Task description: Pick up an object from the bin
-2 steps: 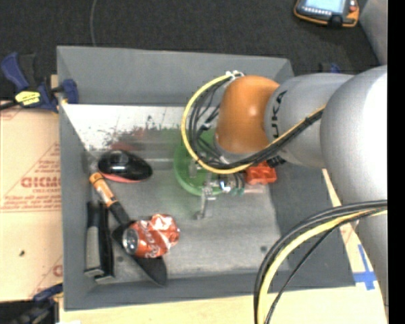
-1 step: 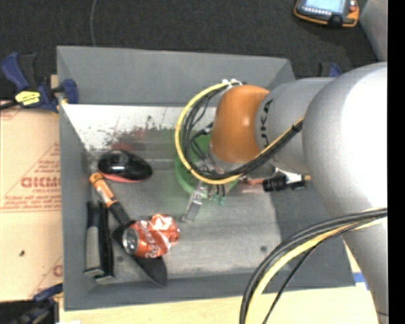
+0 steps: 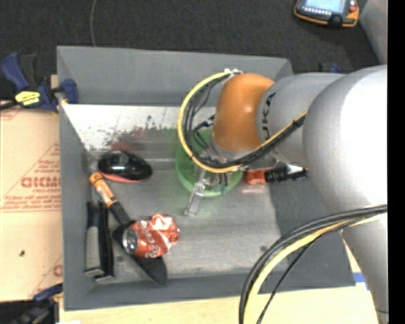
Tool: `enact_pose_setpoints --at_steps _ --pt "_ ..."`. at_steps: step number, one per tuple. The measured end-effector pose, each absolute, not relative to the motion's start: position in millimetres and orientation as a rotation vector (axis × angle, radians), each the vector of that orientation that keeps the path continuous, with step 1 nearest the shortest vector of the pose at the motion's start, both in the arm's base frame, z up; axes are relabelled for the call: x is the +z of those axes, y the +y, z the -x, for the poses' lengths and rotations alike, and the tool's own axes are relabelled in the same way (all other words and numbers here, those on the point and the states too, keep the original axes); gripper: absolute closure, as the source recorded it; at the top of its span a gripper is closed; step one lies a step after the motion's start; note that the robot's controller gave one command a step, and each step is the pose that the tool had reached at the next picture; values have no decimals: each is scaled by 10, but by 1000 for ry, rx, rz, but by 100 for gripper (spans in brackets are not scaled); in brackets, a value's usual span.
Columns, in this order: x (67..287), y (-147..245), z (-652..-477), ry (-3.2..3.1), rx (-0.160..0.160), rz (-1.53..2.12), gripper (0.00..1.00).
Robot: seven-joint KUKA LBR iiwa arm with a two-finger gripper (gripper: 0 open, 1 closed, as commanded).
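Camera view shows your end effector [image 3: 196, 200] at the frame's centre on the round green dish [image 3: 183, 171], spread or closed you cannot tell; expect a rim-only grip to slip or tip it toward the crushed red can [image 3: 152, 236].

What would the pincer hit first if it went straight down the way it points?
Probably the green round dish under it: the pincer points down at the dish's near rim. Depth is unclear, so it could slip past the rim onto the bin floor.
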State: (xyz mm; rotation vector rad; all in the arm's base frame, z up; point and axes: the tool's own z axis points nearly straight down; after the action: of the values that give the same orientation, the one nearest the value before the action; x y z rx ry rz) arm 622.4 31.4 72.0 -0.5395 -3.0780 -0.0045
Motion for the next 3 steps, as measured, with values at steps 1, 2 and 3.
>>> enact_pose_setpoints --at_steps 1,2,3 --pt "761 531 -6278 -2953 -8 1076 100" --pt "761 531 -6278 -2954 -7 1075 100" --pt "886 514 -6256 -2953 0 1074 100"
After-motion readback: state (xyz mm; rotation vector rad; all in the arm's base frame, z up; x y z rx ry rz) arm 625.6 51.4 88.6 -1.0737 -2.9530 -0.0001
